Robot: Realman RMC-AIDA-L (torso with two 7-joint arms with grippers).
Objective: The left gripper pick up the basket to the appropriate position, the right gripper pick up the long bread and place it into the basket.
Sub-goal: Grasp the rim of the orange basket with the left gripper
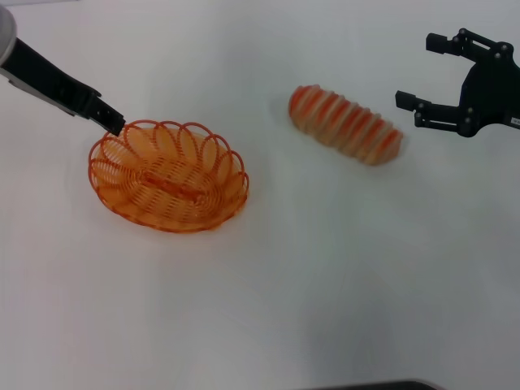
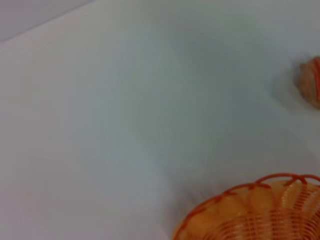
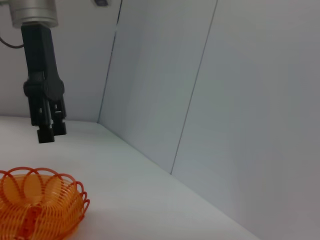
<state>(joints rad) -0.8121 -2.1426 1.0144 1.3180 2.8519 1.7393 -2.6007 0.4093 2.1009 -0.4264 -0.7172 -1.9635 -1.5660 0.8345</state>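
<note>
A: Where do things sit?

B: The basket (image 1: 168,175) rests on the white table (image 1: 325,276), the long bread (image 1: 346,124) well apart to its right, bare surface between.

A: The grippers?

B: The left gripper (image 1: 109,118) hangs above the basket's far-left rim, fingers apart, holding nothing. The right gripper (image 1: 421,75) hovers beside the bread, jaws spread, cut off at the frame edge. Its label is unreadable.

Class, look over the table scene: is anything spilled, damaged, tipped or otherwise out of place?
Nothing stands out. The orange wire basket sits upright and empty; the striped tan long bread lies whole beside it. The left gripper hovers above the basket's rim, the right gripper open near the bread.
</note>
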